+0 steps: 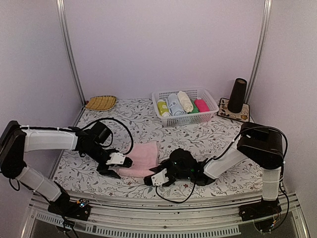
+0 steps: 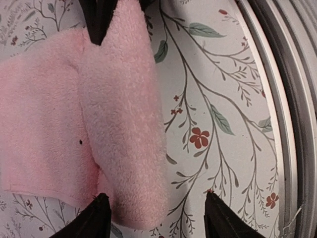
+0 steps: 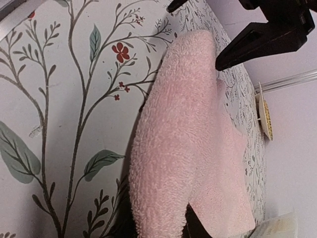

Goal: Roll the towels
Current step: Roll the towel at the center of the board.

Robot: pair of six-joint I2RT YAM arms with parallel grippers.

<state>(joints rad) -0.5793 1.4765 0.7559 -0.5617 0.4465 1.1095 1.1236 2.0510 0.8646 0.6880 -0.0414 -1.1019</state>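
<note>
Pale pink terry-cloth towel (image 1: 147, 156) lies between both arms near the front edge of the flower-print table (image 1: 223, 134), its near side curled into a loose roll. Left gripper (image 1: 120, 161) straddles one end, jaws apart; right gripper (image 1: 151, 179) pinches the other. Light, limp and springy, it looks best held at both roll ends.

No legible text, label, brand, number or sign appears in any view. The white cloth table cover (image 1: 213, 139) bears only a printed leaf-and-flower pattern. Markings on the small square patterned mat (image 1: 243, 117), far right, are too small to resolve.
</note>
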